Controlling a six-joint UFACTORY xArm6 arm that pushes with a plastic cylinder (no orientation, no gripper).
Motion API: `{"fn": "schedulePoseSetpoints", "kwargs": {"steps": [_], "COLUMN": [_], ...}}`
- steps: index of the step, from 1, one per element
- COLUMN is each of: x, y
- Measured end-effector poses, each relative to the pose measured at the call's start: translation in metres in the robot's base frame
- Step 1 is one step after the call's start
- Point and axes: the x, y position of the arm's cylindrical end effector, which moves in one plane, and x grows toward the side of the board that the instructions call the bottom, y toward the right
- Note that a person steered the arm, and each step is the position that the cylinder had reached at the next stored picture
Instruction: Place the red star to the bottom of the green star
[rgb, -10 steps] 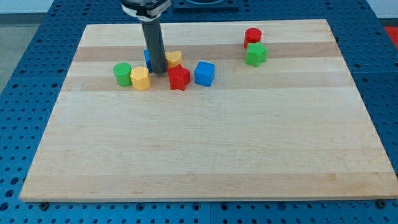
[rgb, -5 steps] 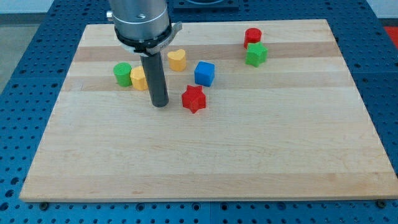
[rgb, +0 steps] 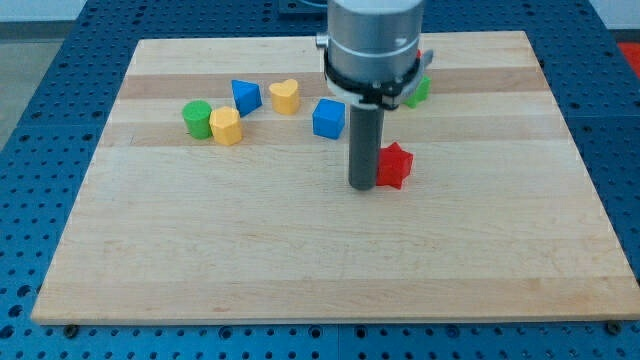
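The red star (rgb: 395, 165) lies on the wooden board, right of centre. My tip (rgb: 362, 186) stands just to its left, touching or almost touching it. The green star (rgb: 419, 92) sits near the view's top right, partly hidden behind the arm; most of it still shows. The red star is below the green star and slightly to its left.
A blue cube (rgb: 328, 118) lies above and left of my tip. A yellow heart (rgb: 285, 96), a blue triangle (rgb: 246, 96), a yellow hexagon (rgb: 226, 127) and a green cylinder (rgb: 197, 119) stand at the top left. A red cylinder (rgb: 426, 58) peeks out behind the arm.
My tip has swept right and slightly down, pushing the red star from beside the blue cube to a spot below the green star. The blue triangle is now uncovered.
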Motion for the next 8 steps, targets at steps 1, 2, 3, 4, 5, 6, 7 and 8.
{"fn": "schedulePoseSetpoints", "kwargs": {"steps": [1,2,3,4,5,6,7,8], "x": [0.008,-0.001,-0.012,-0.031,-0.048,-0.048,-0.058,-0.066], "y": [0.016,0.031,0.041,0.042,0.042,0.020,0.017,0.023]}}
